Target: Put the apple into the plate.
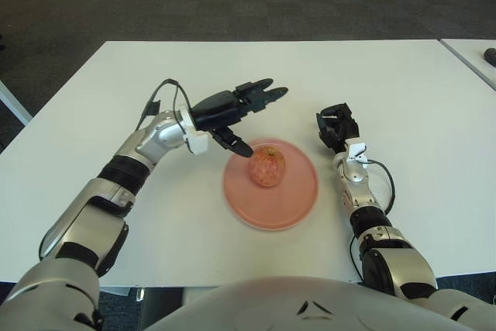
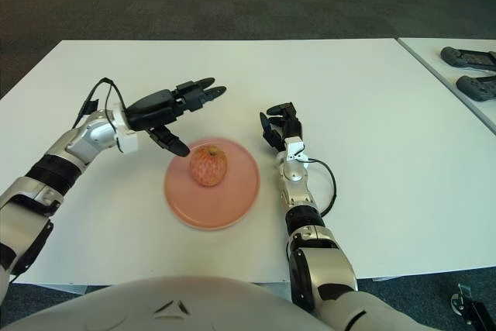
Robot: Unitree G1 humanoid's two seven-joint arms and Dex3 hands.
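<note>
Red-mottled round apple [image 1: 267,166] sits on the pink round plate [image 1: 294,199], so lift your empty, spread-fingered left robot hand [image 1: 232,110] clear without nudging it.

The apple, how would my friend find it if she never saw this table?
Look at the white table, then the pink plate near its front edge. The apple sits on it, reddish and speckled, the only round fruit there.
</note>
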